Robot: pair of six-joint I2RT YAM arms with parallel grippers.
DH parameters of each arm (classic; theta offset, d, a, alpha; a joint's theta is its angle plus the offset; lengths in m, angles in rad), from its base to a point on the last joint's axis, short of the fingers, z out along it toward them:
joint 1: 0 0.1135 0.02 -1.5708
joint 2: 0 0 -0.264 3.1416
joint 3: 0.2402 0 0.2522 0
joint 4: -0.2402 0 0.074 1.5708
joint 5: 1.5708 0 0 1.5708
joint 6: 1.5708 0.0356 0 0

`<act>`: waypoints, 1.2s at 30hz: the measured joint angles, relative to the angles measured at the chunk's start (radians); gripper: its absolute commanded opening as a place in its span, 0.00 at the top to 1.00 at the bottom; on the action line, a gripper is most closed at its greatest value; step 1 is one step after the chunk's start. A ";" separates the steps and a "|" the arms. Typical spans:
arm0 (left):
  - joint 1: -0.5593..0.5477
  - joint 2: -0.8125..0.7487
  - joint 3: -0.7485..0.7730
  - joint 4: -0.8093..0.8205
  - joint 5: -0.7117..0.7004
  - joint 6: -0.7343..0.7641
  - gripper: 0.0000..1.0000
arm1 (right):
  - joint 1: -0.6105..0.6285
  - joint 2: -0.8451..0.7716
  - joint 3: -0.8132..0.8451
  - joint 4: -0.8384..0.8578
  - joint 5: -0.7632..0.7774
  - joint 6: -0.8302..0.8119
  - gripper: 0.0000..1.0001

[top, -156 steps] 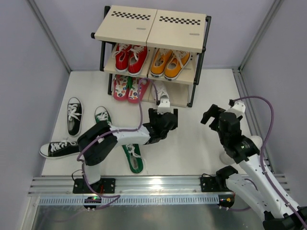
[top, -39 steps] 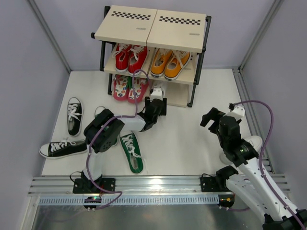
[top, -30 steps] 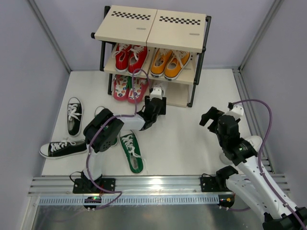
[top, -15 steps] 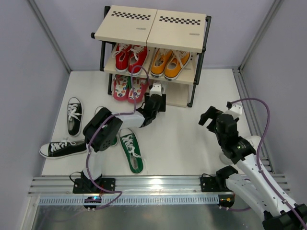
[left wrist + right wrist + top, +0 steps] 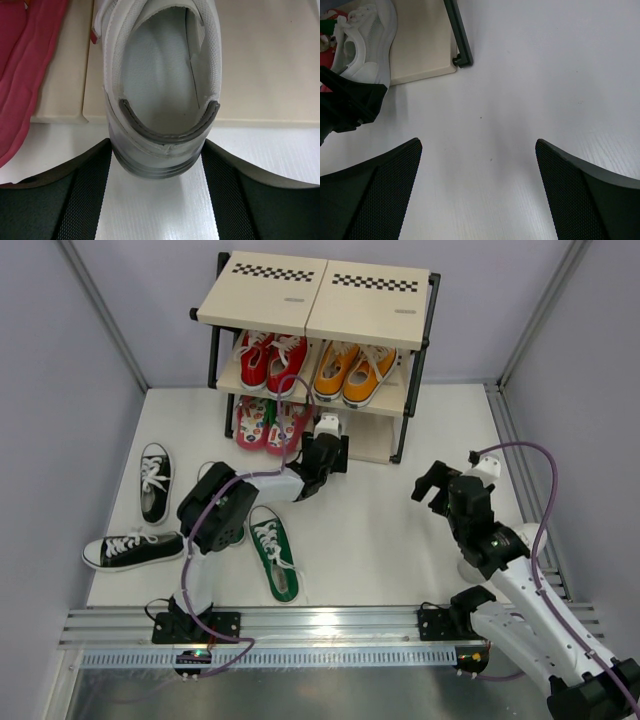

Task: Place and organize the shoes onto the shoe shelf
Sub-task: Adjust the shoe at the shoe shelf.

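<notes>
The shoe shelf (image 5: 315, 300) stands at the back. My left gripper (image 5: 325, 447) reaches to its bottom board (image 5: 260, 60), and its fingers press both sides of the heel of a small white shoe (image 5: 157, 75). The shoe rests on that board with its heel overhanging. Pink flip-flops (image 5: 268, 425) lie just left of it on the same board. One green sneaker (image 5: 273, 555) lies on the floor and another (image 5: 208, 475) is partly hidden by the left arm. Two black sneakers (image 5: 153, 482) (image 5: 125, 550) lie at the left. My right gripper (image 5: 440, 486) hovers open and holds nothing.
Red sneakers (image 5: 270, 360) and orange sneakers (image 5: 352, 370) fill the middle tier. The shelf's black front leg (image 5: 457, 35) stands near the right gripper's view. Grey walls close in both sides. The arms' mounting rail (image 5: 320, 625) runs along the near edge.
My left gripper has moved toward the shelf to the white shoe, which already sat on the bottom board. My right arm has drifted slightly left.
</notes>
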 measured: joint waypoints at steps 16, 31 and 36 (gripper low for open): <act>0.031 0.003 0.016 -0.021 0.060 -0.027 0.17 | 0.000 0.031 0.000 0.002 -0.018 0.014 0.00; 0.031 -0.052 -0.060 -0.009 0.104 -0.027 0.51 | 0.000 0.067 -0.002 0.027 -0.055 0.033 0.00; 0.031 -0.052 -0.060 -0.009 0.101 -0.022 0.56 | 0.000 0.070 -0.002 0.029 -0.058 0.037 0.01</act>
